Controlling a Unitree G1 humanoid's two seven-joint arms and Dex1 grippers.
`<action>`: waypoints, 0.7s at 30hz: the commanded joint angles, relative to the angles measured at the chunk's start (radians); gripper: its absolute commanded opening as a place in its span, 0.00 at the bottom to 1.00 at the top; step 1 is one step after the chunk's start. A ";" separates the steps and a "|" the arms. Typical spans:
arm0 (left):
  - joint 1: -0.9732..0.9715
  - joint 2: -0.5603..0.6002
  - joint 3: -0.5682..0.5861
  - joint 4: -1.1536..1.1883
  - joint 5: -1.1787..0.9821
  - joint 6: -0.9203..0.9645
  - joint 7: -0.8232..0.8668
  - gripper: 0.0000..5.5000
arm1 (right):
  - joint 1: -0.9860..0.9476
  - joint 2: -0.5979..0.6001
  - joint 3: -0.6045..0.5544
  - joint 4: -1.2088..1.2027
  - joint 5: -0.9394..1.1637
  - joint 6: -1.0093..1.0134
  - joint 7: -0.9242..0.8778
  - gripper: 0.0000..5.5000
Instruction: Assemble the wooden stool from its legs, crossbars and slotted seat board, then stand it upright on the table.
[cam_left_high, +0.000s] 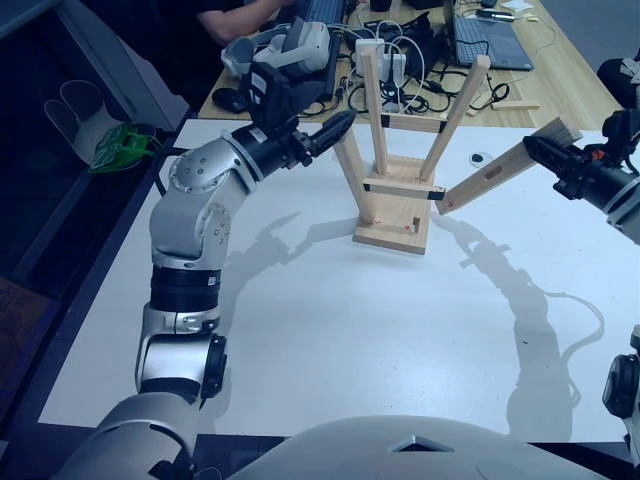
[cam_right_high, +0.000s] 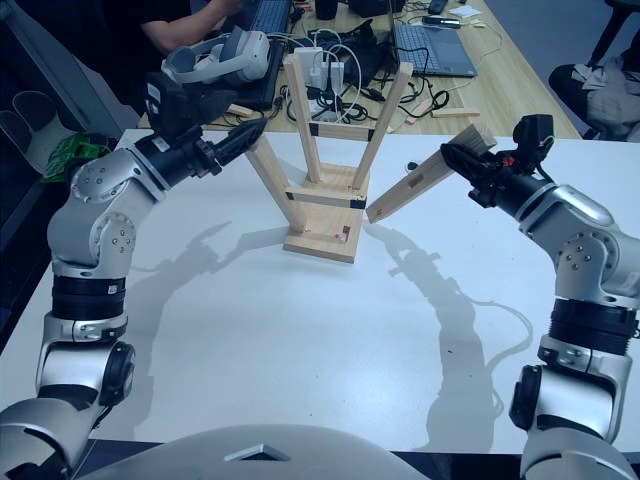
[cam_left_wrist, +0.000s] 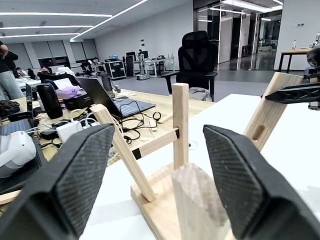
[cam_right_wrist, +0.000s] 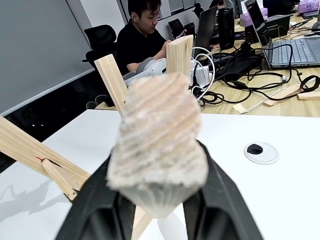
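The stool stands upside down, its slotted seat board (cam_left_high: 385, 236) flat on the white table. Three legs rise from it, joined by crossbars (cam_left_high: 404, 189). My left gripper (cam_left_high: 340, 128) is open around the top end of the near-left leg (cam_left_wrist: 197, 200), and its pads (cam_left_wrist: 80, 175) stand clear on either side. My right gripper (cam_right_high: 478, 160) is shut on the top of a fourth leg (cam_left_high: 495, 175). That leg slants down to the left, its lower end close to the board's right corner. In the right wrist view the leg's end grain (cam_right_wrist: 157, 145) sits between the fingers.
Behind the table a wooden desk carries laptops, cables, a power strip and a headset (cam_left_high: 285, 50). A cable grommet (cam_left_high: 480, 157) sits in the tabletop right of the stool. A green object (cam_left_high: 120, 145) lies off the table's left edge. The near tabletop (cam_left_high: 350, 340) is bare.
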 joint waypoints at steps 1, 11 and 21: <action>-0.029 -0.012 0.016 -0.042 -0.039 0.014 -0.015 0.60 | -0.061 -0.004 -0.029 0.007 0.021 0.034 -0.001 0.18; -0.044 -0.082 0.015 0.126 0.180 -0.118 0.303 0.60 | -0.006 0.064 -0.072 -0.008 0.079 0.134 -0.021 0.18; -0.004 -0.107 -0.165 0.125 0.334 -0.111 0.244 0.60 | 0.025 0.041 -0.025 -0.011 0.018 0.125 -0.005 0.18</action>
